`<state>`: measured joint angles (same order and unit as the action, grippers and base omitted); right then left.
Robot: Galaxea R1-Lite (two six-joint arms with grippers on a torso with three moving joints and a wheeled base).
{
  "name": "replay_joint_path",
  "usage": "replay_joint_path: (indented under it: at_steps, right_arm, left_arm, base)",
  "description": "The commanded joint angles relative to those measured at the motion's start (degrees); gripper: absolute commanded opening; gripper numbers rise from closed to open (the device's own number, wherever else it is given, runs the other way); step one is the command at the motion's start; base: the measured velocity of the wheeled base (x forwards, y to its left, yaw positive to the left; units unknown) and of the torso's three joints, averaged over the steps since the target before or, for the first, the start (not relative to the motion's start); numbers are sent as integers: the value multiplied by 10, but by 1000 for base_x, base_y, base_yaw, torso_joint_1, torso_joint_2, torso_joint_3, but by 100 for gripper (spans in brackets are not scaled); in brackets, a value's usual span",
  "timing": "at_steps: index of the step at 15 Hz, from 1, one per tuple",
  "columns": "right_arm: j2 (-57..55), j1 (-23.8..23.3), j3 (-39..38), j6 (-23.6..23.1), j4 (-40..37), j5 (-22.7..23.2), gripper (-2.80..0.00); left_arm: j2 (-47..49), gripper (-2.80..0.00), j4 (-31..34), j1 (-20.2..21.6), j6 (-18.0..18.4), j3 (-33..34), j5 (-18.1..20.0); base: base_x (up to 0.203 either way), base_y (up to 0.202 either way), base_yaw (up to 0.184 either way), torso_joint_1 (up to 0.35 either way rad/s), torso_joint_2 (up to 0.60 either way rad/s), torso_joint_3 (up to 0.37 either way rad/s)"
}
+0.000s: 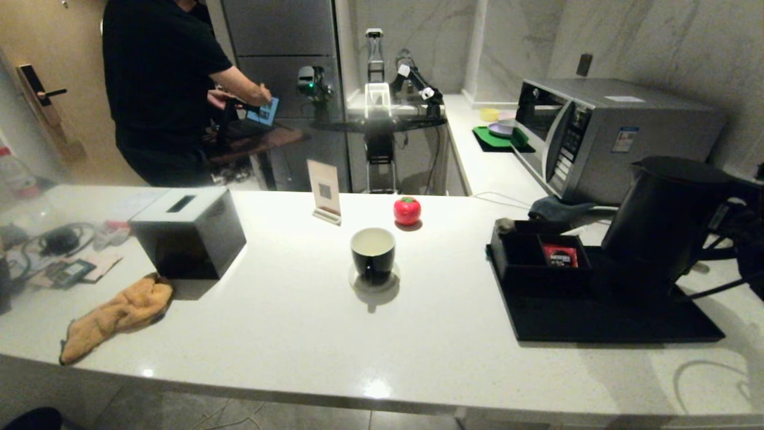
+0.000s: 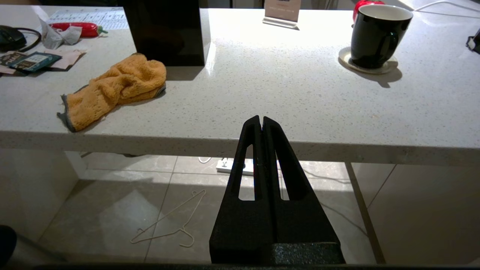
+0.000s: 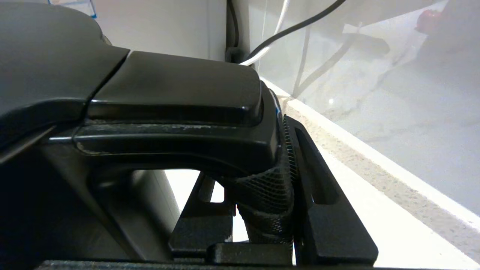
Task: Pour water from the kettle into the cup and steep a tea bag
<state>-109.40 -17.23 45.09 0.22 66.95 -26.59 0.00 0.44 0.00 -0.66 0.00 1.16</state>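
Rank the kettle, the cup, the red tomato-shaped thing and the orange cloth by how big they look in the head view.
1. the kettle, largest by far
2. the orange cloth, though it lies nearer the camera, so its true size is less sure
3. the cup
4. the red tomato-shaped thing, smallest

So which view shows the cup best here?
The left wrist view: the cup appears close and side-on, with handle and coaster visible. The head view shows it smaller, from above, its white inside visible. The right wrist view does not show it.
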Motion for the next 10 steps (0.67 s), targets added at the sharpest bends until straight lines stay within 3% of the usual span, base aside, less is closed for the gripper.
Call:
replay_joint_path:
  at_steps: [1, 10]
  right_arm:
    - [-15, 0, -3, 0, 14, -1, -280]
    - [-59, 1, -46, 1, 111, -1, -280]
  left_arm:
    - [1, -280, 0, 0, 0, 0, 0]
    - [0, -280, 0, 0, 0, 0, 0]
  base:
    - [0, 0, 0, 0, 0, 0]
    - [0, 0, 0, 0, 0, 0]
